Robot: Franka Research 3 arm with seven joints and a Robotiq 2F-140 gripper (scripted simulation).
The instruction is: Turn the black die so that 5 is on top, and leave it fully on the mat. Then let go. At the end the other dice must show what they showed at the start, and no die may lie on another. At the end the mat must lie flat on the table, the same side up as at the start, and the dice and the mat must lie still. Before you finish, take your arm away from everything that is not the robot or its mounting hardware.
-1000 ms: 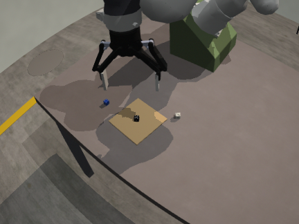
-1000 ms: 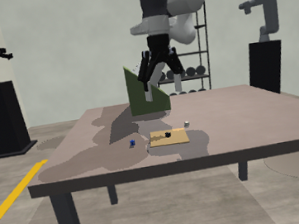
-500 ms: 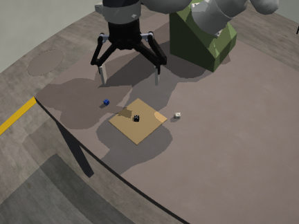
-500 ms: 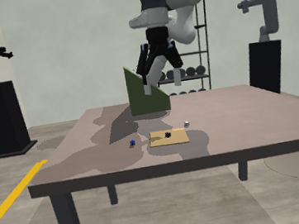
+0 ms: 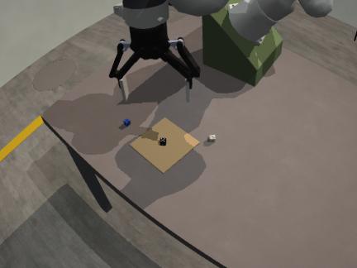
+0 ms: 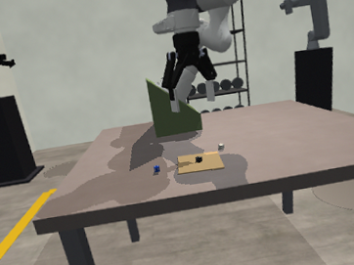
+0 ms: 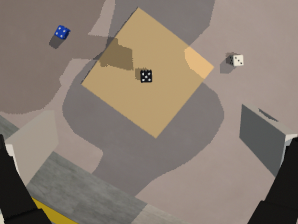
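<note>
Open air above the mat (image 5: 173, 155); blue die (image 5: 126, 122) and white die (image 5: 211, 137) well apart at its sides.

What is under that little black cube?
The black die sits on a tan mat, which lies on the table. The die's bottom face and the table beneath the mat are covered.

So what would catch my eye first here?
Probably the big black gripper, open wide and empty, hanging high above the table. Below it a tan mat holds a tiny black die, with a blue die and a white die off the mat on either side.
</note>
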